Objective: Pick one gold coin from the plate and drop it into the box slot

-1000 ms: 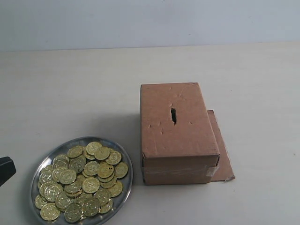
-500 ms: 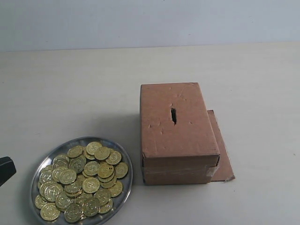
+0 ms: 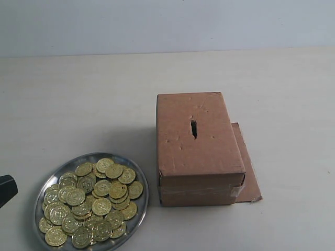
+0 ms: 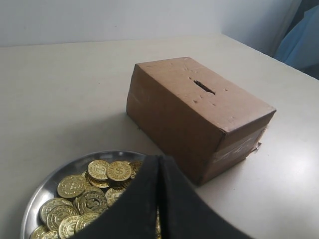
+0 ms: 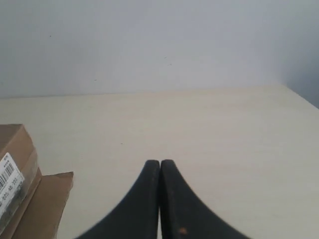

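A silver plate (image 3: 139, 180) heaped with gold coins (image 3: 101, 206) sits at the near left of the table. To its right stands the brown cardboard box (image 3: 199, 151), with the dark box slot (image 3: 193, 128) in its top face. In the left wrist view my left gripper (image 4: 159, 160) is shut and empty, hanging over the plate (image 4: 50, 181) and its gold coins (image 4: 118, 170), with the box (image 4: 194, 114) and the box slot (image 4: 205, 87) beyond. Only a black tip of the left gripper (image 3: 6, 189) shows at the exterior view's left edge. My right gripper (image 5: 159, 164) is shut and empty over bare table.
A flat brown cardboard sheet (image 3: 248, 172) lies under the box and sticks out on its right. In the right wrist view the sheet (image 5: 45, 206) and a labelled box corner (image 5: 12, 174) show at one side. A pale wall backs the table.
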Motion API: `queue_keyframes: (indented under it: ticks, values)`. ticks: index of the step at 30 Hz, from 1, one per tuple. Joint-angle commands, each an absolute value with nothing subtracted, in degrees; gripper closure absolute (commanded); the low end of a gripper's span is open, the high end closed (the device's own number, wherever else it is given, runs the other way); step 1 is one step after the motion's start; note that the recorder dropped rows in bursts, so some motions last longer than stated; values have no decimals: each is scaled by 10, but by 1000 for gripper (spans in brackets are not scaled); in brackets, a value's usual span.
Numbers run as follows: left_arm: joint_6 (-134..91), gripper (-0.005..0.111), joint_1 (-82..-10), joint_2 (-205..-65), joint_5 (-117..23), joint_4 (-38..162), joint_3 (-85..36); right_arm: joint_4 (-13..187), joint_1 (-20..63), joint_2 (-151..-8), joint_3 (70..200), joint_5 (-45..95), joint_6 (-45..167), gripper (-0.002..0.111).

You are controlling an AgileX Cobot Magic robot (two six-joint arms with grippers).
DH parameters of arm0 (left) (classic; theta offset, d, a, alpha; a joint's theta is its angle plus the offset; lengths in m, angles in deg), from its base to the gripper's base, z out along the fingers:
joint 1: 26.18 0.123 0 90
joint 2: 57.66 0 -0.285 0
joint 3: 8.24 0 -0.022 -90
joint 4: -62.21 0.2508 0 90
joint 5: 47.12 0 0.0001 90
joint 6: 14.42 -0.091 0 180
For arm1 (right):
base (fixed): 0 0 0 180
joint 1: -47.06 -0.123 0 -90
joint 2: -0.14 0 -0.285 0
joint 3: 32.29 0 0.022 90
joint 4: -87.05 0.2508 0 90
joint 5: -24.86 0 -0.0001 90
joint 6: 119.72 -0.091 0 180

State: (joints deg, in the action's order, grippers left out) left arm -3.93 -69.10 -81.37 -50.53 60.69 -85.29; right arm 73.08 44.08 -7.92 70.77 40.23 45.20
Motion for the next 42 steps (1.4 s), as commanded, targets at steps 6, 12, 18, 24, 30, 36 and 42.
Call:
queue_keyframes:
  ticks: [6,12,18,24,30,36,42]
  values:
    - [-42,107,-689,-811,-504,605,-855,848,480,-76,705,408,575,108]
    - [-42,107,-689,-811,-504,605,-855,848,480,-76,705,408,576,108]
    - [-42,107,-689,-811,-504,605,-855,874,480,-76,705,410,617,108]
    - [-42,107,-689,-811,-504,605,-855,865,480,-76,705,410,591,108]
    - [-42,107,-689,-811,-504,605,-855,861,480,-76,705,410,581,108]
    - [-42,107,-689,-811,-504,605,-855,861,480,-76,705,410,581,108]
    - [-42,107,-689,-811,-504,605,-855,887,480,-76,705,410,566,108]
